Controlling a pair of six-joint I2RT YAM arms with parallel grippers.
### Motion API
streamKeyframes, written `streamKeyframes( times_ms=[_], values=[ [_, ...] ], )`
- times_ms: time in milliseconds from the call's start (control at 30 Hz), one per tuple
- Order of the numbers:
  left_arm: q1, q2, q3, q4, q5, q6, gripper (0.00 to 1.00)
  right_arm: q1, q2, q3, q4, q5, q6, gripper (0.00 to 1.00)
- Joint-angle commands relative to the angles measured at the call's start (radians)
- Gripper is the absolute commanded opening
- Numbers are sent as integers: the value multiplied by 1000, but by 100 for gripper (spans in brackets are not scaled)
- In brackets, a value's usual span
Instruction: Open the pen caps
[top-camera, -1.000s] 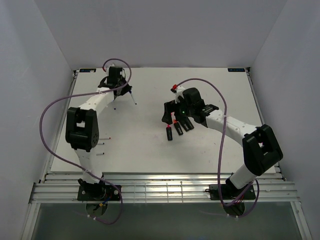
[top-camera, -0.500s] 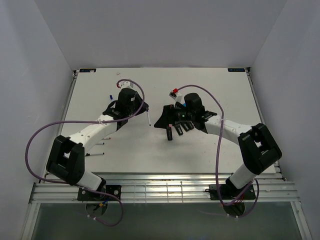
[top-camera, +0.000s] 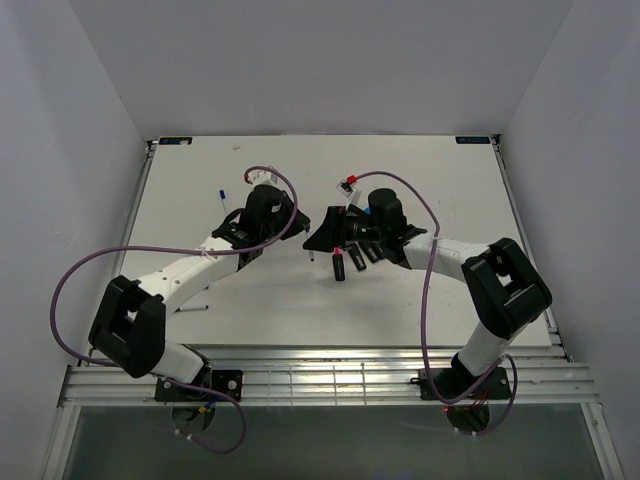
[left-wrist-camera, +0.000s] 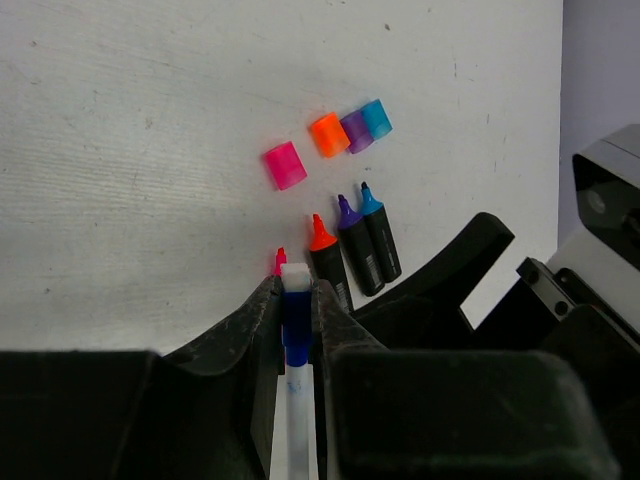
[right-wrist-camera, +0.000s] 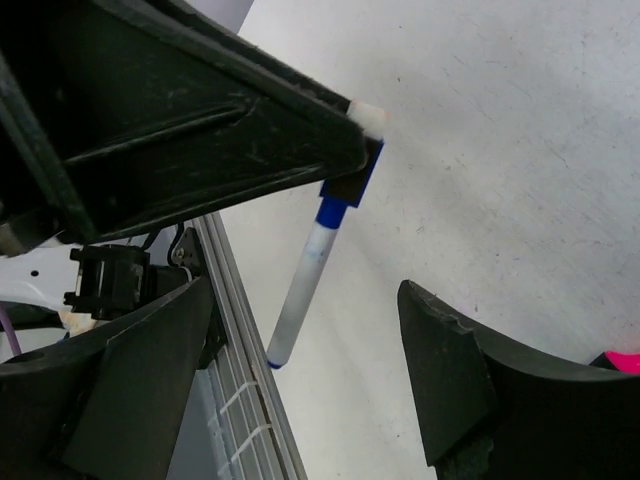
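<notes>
We're on the thin white plastic pen (left-wrist-camera: 296, 440): left jaws clenched at its small blue plastic cap (left-wrist-camera: 296, 325), right jaws released, straddling the barrel w/o touching. Next, we reckon: right clamps barrel, pulls straight along it. Only the left-wrist cam shows the loose plastic caps (left-wrist-camera: 327, 134) (pink, orange, purple, cyan) on the tabletop (left-wrist-camera: 120, 120), 1 o'clock of the jaws.

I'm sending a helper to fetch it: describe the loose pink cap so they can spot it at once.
On the white table, look just beyond the row of uncapped black markers. The orange cap, purple cap and light-blue cap huddle together there; the pink cap lies alone, apart from them, nearest the orange one.
</notes>
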Motion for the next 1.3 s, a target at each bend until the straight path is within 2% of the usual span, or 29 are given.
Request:
streamKeyframes(
  times_ms=[0, 67, 133, 233, 267, 333, 367, 500, 533, 633, 733, 833, 933, 1033, 1133, 1267],
  values=[
    [-14, -61, 6, -16, 2, -24, 0, 0, 30, 14, 74, 1, 21, 80],
    [-14, -63, 8, -18, 7, -28, 0, 0, 48, 18, 72, 0, 21, 76],
    [-17, -61, 8, -20, 13, -30, 0, 0, 60, 23, 71, 3, 12, 67],
    [-20, -60, 12, -24, 16, -33, 0, 0, 85, 38, 61, -5, 6, 45],
    [-22, -58, 14, -26, 19, -33, 0, 1, 90, 43, 58, -10, 2, 29],
    [-24, -57, 20, -30, 17, -18, 0, 1, 96, 58, 23, -7, -13, 12],
    [-27, -54, 29, -33, 11, -10, 0, 1, 93, 66, -1, 12, -45, 8],
    [-30, -31, 70, -102, -12, 41, 0, 12, 68, 124, -203, 145, -184, 8],
    [-30, -18, 80, -125, -19, 35, 0, 21, 54, 158, -309, 242, -223, 8],
    [-33, -1, 98, -179, -27, 23, 0, 93, 16, 196, -453, 454, -356, 8],
    [-33, 55, 149, -260, -9, -14, 0, 232, -1, 224, -509, 970, -490, 8],
    [-34, 97, 172, -280, 31, -50, 0, 338, 4, 227, -518, 1275, -569, 8],
    [-33, 123, 196, -294, 42, -67, 0, 363, -15, 196, -497, 1367, -593, 8],
    [-21, 144, 228, -314, 66, -71, 0, 365, -29, 164, -495, 1379, -597, 8],
    [-17, 132, 227, -287, 63, -67, 0, 334, -76, 125, -462, 1191, -556, 8],
    [-17, 105, 189, -232, 50, -50, 0, 290, -107, 84, -430, 841, -473, 8]
  ],
)
